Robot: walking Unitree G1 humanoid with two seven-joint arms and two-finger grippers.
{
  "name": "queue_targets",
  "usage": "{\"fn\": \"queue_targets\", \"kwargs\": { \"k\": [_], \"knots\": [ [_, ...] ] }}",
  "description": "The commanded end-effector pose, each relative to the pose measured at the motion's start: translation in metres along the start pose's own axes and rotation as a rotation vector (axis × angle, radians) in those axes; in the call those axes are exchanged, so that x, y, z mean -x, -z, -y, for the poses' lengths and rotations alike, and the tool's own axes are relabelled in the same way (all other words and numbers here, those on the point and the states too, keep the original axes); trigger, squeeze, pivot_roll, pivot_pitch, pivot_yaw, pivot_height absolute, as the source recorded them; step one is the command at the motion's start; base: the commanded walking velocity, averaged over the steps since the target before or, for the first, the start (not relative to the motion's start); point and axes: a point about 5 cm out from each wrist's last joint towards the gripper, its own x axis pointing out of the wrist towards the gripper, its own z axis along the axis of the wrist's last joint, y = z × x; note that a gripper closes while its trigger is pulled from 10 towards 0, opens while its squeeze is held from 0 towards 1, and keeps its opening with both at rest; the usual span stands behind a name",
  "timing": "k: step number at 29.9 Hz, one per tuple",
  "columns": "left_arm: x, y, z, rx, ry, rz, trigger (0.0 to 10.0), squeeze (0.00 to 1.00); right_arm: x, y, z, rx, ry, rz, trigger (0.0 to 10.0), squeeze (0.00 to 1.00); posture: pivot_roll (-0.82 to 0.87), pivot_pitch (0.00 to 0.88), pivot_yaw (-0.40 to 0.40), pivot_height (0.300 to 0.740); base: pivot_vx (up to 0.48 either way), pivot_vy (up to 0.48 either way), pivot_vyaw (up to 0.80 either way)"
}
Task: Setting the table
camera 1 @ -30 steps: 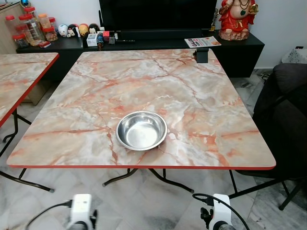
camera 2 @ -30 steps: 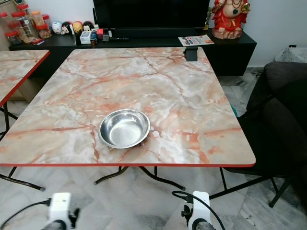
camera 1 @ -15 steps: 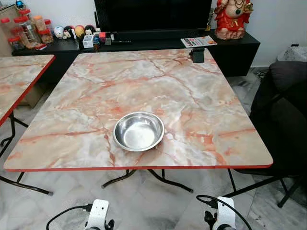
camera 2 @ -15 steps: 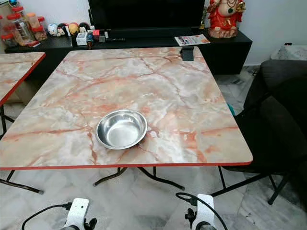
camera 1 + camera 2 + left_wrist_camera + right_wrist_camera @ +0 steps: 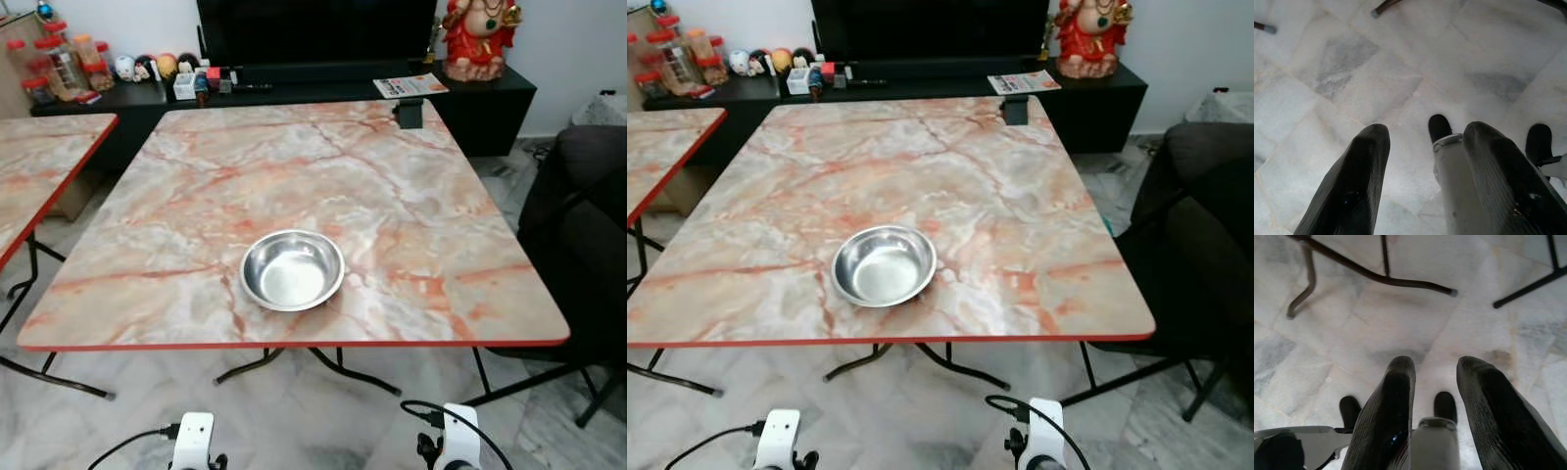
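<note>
Left eye view, steel bowl (image 5: 292,270) on table (image 5: 411,225), well apart from both hanging claws

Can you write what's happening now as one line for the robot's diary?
steel bowl empty on marble table | left gripper open, low | right gripper open, low

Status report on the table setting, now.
Left gripper and right gripper open, empty, hanging low over floor. Steel bowl upright, empty, near table's front edge. Nothing in the way.

Even, bright indoor light reached you; the round steel bowl (image 5: 292,270) on the glossy marble-patterned table (image 5: 411,196) gleamed softly. Head views were slightly blurred; the black fingers (image 5: 1352,191) were sharp close-up.
</note>
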Motion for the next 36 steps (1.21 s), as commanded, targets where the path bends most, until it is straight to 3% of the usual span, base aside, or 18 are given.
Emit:
{"fn": "queue_targets", "kwargs": {
  "k": [1, 36],
  "knots": [
    [0.0009, 0.0031, -0.0075, 0.010, -0.029, -0.019, 10.0, 0.00, -0.0008, -0.0015, -0.0029, -0.001, -0.004, 0.002, 10.0, 0.00, -0.20, 0.000, 0.075, 0.740, 0.000, 0.480, 0.00],
    [0.0010, -0.0006, -0.0150, 0.011, -0.051, -0.011, 10.0, 0.00, -0.0009, 0.0014, -0.0118, -0.015, -0.022, 0.008, 10.0, 0.00, -0.18, 0.000, 0.091, 0.740, 0.000, 0.480, 0.03]
  ]
}}
